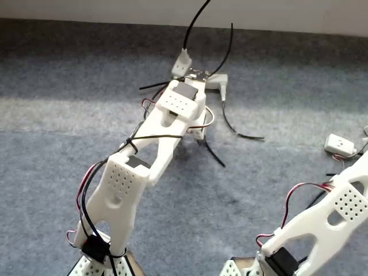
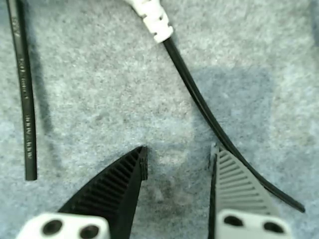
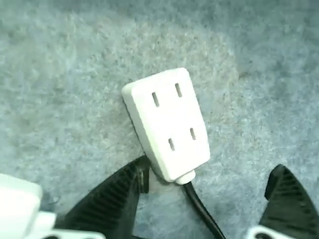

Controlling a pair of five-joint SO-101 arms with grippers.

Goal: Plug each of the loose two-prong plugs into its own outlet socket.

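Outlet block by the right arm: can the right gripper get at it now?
Probably yes. The right gripper is open, and the outlet block lies on the carpet with its cord end between the fingers; only its black cord runs there.

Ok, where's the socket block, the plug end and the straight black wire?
socket block (image 3: pixel 167 124): right wrist view, middle of its slotted face.
plug end (image 2: pixel 154 20): left wrist view, its ribbed white collar.
straight black wire (image 2: pixel 23 94): left wrist view, midway along it.

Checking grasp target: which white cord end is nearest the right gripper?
The outlet block with two slot pairs, just ahead of the open right gripper. The two plugs lie far off, by the left arm.
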